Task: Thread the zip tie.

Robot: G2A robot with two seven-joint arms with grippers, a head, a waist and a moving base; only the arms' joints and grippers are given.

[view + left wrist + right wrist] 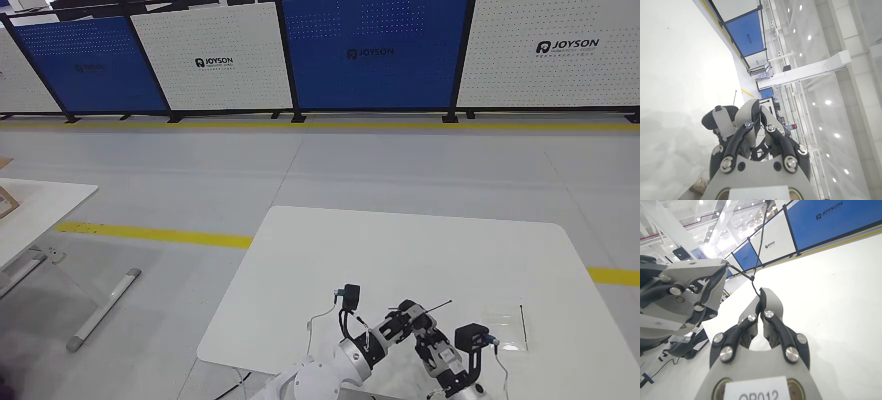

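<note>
threading: we judge the zip tie (752,277) is being drawn through its head; we hold the head steady and pull straight along the strap, without twisting.
zip tie: upper middle of the right wrist view, strung in the air between both hands, above the tabletop (819,285).
right hand (760,292): lower middle, clenched on the tie just below the head.
left hand (726,265): at left, clenched on another stretch.
</note>
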